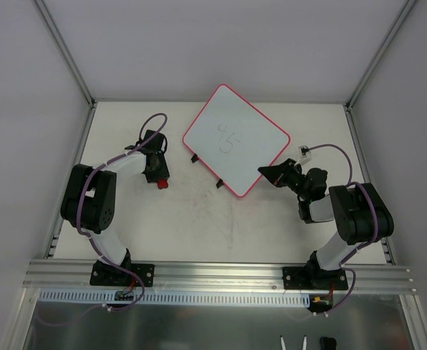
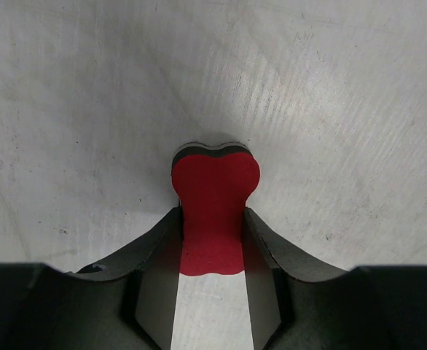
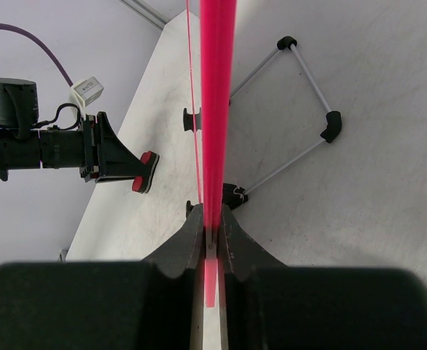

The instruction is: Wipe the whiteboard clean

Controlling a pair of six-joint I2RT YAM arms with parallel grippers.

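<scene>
**Left gripper (image 2: 213, 216) pinches the eraser (image 2: 215, 175); right gripper (image 3: 211, 219) clamps the whiteboard (image 1: 235, 138)**

Dark, angular fingers of the left gripper are pressed on the narrow waist of the red, bow-shaped eraser. It looks like a soft foam block with a thin dark layer on its far face. It hangs over the scuffed, matt white table (image 2: 89, 109); whether it touches the surface cannot be told.

The right gripper's fingers are pressed together on the whiteboard's thin red-pink rim, which runs edge-on straight ahead of that hand. The grip sits about midway along the board's edge nearest the right arm.

The board is a flat, glossy white rounded rectangle with two small black clips (image 1: 194, 157) on the edge facing the left arm. It lies to the left gripper's right and a little farther out, near it but apart. Its long axis runs slantwise, from far on the left to near on the right. A faint grey scribble (image 1: 226, 138) sits about mid-board.

With the right hand occupied steadying the rim, the wiping likely falls to the left arm. It would need to carry the eraser rightward over the clipped edge to reach the marks.
</scene>
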